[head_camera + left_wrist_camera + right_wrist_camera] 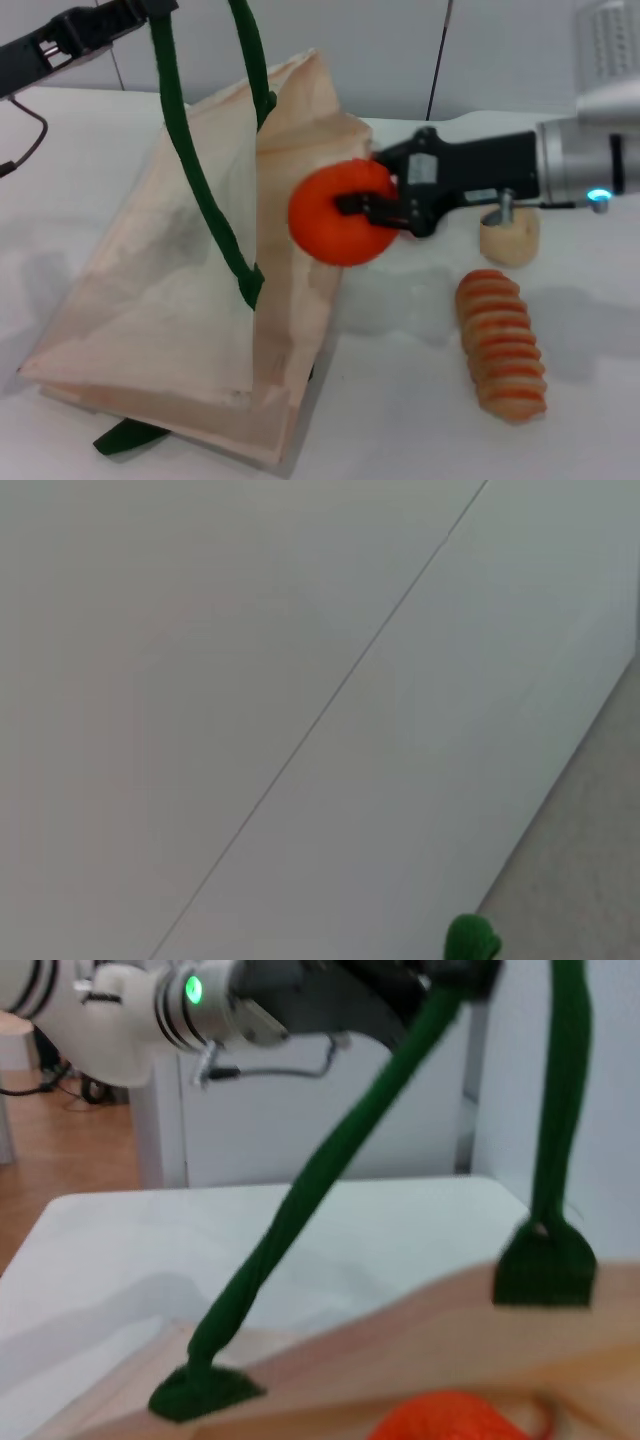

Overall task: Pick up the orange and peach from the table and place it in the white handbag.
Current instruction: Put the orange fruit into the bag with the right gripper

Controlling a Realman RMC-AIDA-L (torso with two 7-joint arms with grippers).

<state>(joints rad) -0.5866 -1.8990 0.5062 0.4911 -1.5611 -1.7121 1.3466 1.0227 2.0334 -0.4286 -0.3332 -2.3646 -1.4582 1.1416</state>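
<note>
My right gripper (pixel 372 205) is shut on the orange (pixel 335 232) and holds it in the air against the upper right edge of the white handbag (pixel 170 300). The bag stands tilted on the table. Its dark green handle (pixel 200 190) is pulled up by my left gripper (pixel 150 12) at the top left, which is shut on the strap. The right wrist view shows the bag's rim (pixel 400 1360), the top of the orange (pixel 450 1422), the taut handle (pixel 330 1170) and the left gripper (pixel 440 980) above. A bit of green strap (pixel 470 942) shows in the left wrist view. The peach is on the table.
A ridged orange-tan bread loaf (pixel 500 345) lies on the white table (pixel 400 420) to the right of the bag. A pale beige round fruit (pixel 510 238) sits behind it, under my right arm. A wall stands behind the table.
</note>
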